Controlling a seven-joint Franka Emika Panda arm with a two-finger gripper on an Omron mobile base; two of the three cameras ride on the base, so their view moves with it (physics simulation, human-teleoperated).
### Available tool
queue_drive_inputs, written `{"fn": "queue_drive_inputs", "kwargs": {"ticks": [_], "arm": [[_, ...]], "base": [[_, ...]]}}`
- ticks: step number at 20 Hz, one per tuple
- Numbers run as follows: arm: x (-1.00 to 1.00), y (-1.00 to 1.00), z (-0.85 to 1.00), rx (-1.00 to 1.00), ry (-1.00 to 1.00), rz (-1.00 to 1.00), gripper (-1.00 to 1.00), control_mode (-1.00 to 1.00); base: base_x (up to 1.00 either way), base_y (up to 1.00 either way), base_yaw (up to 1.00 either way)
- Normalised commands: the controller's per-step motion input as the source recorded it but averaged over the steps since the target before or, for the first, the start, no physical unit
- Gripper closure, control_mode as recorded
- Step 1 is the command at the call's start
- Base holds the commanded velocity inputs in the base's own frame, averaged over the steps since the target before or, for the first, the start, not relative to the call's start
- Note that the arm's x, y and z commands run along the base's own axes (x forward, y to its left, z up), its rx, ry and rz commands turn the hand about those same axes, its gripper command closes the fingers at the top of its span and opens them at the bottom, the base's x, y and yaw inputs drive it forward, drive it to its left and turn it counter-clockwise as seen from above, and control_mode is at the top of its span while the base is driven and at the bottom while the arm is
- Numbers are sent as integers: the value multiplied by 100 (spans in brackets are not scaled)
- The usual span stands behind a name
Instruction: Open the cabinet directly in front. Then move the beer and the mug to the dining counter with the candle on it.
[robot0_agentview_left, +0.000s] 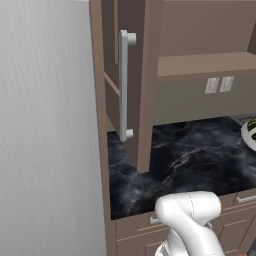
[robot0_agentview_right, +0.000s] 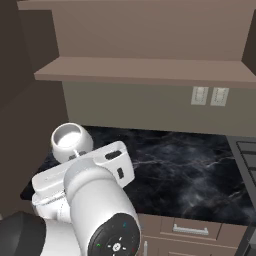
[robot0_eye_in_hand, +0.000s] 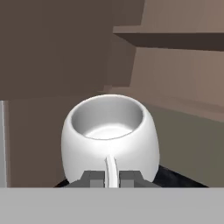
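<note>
My gripper (robot0_eye_in_hand: 111, 178) is shut on the thin handle of the white mug (robot0_eye_in_hand: 109, 133), one dark fingertip on each side of it. The mug (robot0_agentview_right: 71, 141) is upright and empty. It hangs in front of my hand, above the left end of the black marble worktop (robot0_agentview_right: 190, 170). The brown wall cabinet stands open: its door (robot0_agentview_left: 145, 75) swings out towards me with the long silver bar handle (robot0_agentview_left: 123, 85) on its face, and a bare shelf (robot0_agentview_right: 145, 70) shows inside. The beer, the candle and the dining counter are out of view.
A tall steel panel (robot0_agentview_left: 45, 125) walls off the left side. Two wall outlets (robot0_agentview_right: 209, 96) sit on the backsplash under the shelf. A white dish (robot0_agentview_left: 250, 132) lies at the worktop's right end, near a stove edge (robot0_agentview_right: 247, 150). Drawers with silver handles (robot0_agentview_right: 190, 230) run below.
</note>
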Motion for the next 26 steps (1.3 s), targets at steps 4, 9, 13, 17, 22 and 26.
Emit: {"fn": "queue_drive_inputs", "kwargs": {"ticks": [4, 9, 13, 17, 22, 26], "arm": [[-48, 21, -22, 0, -7, 7, 100, -100], [-28, 16, -18, 0, -1, 4, 100, -100], [-22, 11, -16, 0, 0, 4, 100, -100], [-14, 10, -7, 0, 0, 5, 100, -100], [-5, 5, -5, 0, 0, 4, 100, -100], [0, 0, -3, 0, 1, 4, 100, -100]], "base": [[0, 0, 0], [0, 0, 0], [0, 0, 0], [0, 0, 0], [0, 0, 0], [0, 0, 0]]}}
